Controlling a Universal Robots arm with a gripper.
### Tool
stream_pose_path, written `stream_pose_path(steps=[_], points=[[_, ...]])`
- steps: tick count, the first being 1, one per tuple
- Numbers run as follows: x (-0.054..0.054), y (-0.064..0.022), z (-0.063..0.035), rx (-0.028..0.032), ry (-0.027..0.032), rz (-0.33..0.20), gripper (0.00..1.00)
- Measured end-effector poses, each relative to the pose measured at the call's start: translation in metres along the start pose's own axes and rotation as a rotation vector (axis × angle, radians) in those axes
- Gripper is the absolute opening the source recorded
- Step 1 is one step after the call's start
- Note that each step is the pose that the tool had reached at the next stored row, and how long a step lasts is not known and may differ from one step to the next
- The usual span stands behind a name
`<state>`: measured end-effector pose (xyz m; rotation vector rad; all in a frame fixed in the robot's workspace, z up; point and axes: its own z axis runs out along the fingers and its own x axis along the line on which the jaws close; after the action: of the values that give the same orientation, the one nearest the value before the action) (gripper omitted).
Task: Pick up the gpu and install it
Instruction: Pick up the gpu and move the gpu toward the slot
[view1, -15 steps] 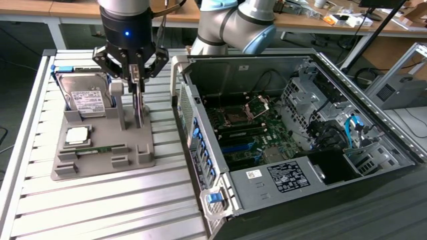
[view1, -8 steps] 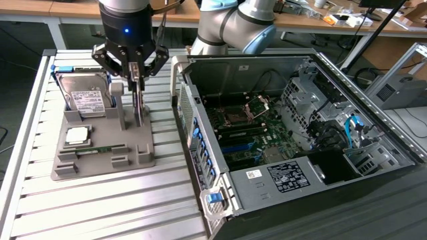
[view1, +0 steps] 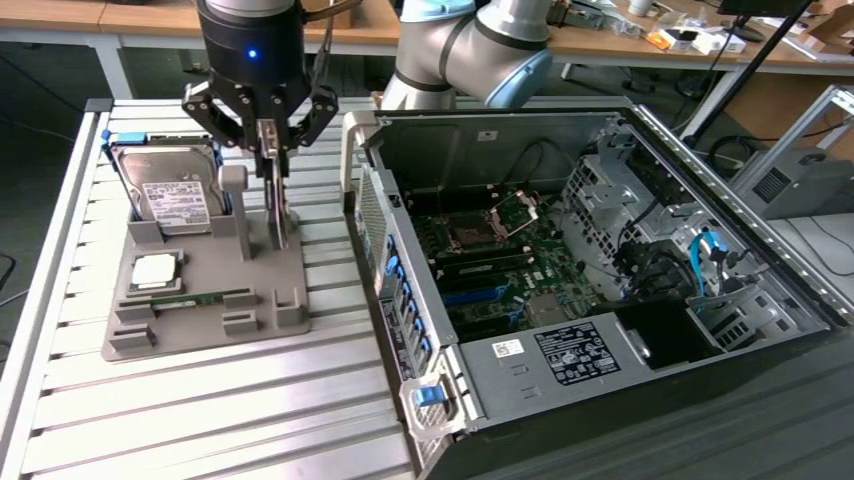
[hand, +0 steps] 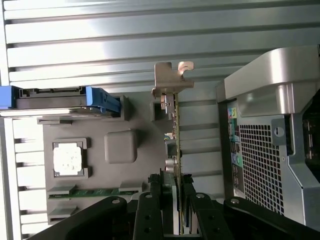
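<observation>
On the exterior view's left, a grey holder tray (view1: 200, 335) lies on the slatted metal table (view1: 200, 430). Its pockets keep each part in a known place. The hard drive (view1: 174, 195) leans at the far end, and the processor chip (view1: 154, 270) and the green memory stick (view1: 194, 297) lie flat nearer the camera.

Above the tray's edge towards the computer, the gpu (view1: 278, 215) hangs upright in the gripper, out of its slot. The gripper (view1: 272, 158) hangs straight over it, and its fingers (hand: 152, 205) are pressed against the two faces of the card and pinch it near the top. In the wrist view the silvery end bracket (hand: 170, 80) points away from the fingers. The card's lower edge appears to be clear of the slot, so I judge it is grasped and already lifted.

To the right, the open computer case (view1: 534, 150) lies on its side, with the motherboard (view1: 494, 270) facing up.
</observation>
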<state>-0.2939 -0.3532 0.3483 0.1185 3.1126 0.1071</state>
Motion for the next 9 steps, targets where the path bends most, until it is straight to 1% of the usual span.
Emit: stream_pose_path(steps=[9], points=[[-0.0002, 0.0005, -0.0075, -0.0004, 0.0001, 0.0, 0.27]])
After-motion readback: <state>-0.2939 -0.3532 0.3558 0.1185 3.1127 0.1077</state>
